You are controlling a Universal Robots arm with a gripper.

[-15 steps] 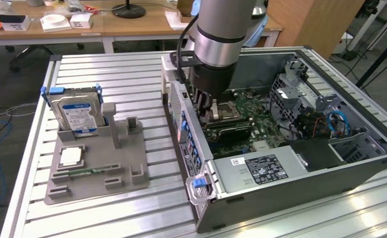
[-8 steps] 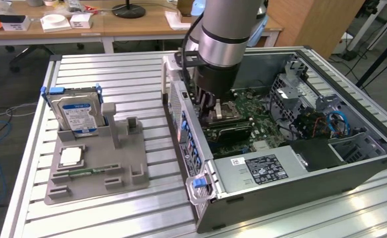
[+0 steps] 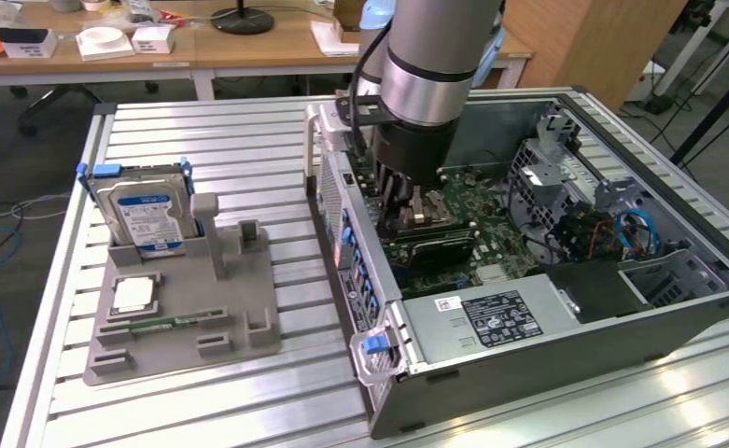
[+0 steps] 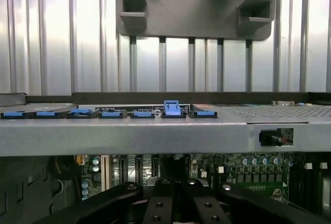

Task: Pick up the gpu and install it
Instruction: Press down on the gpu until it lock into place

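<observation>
The gpu [image 3: 437, 247] stands on edge over the green motherboard inside the open computer case [image 3: 339, 233]; its black cooler block faces the exterior view's camera. My gripper [image 3: 396, 217] reaches down into the case from above, and its dark fingers meet the card's top edge at the end nearest the case's rear wall. In the wrist view the black fingers [image 4: 158, 206] are drawn together just above the motherboard. The gripper [image 4: 182, 211] is shut, though whether the card is between its fingers is hard to make out there.
A grey parts holder [image 3: 184, 308] lies on the slatted table at the exterior view's left, carrying a hard drive [image 3: 147, 215], a processor chip [image 3: 133, 294] and a memory stick [image 3: 165, 324]. Blue slot clips [image 4: 172, 108] line the case's rear wall. The power supply [image 3: 495, 317] and drive cage [image 3: 564, 177] crowd the case.
</observation>
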